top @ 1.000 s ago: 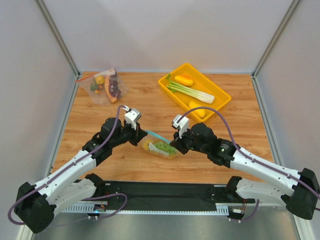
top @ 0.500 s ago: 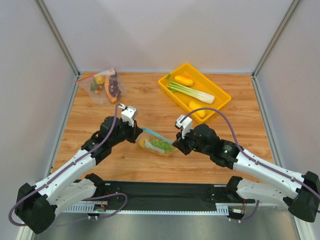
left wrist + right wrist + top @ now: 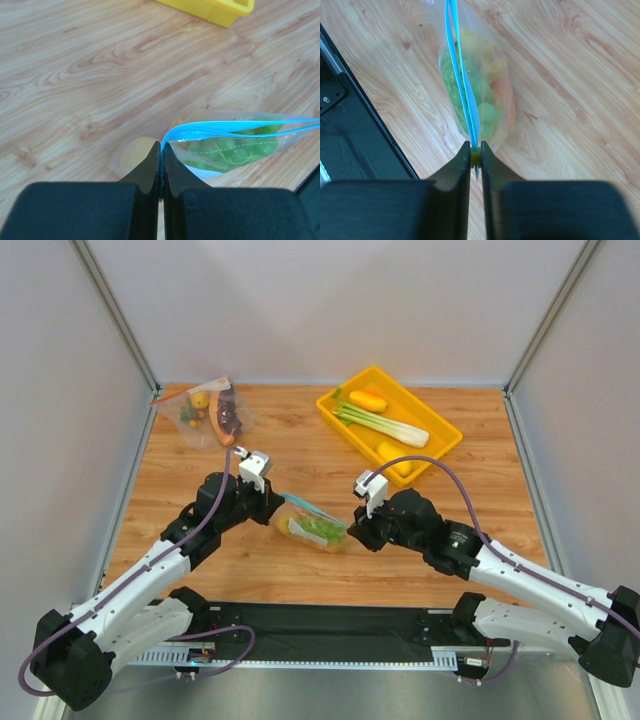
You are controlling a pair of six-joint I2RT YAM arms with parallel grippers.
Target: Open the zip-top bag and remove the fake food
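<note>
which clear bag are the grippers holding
The zip-top bag with the light-blue strip, pinched between left gripper and right gripper; the red-strip bag lies apart, back left.

Zip-top bag (image 3: 312, 524): clear plastic; light-blue strip running between the two grippers.
Toy food (image 3: 485, 100): green, yellow and orange pieces, just ahead of the right gripper (image 3: 475, 147).
Left gripper (image 3: 161, 145): black fingers.
Right gripper: black fingers.
Table (image 3: 300, 455): light brown, wood-grain pattern.
Tray (image 3: 420, 403): bright yellow, beyond the right gripper.
Leek (image 3: 385, 423): green fading to white.
Second bag (image 3: 205, 415): clear, red-orange strip, beyond the left gripper.
</note>
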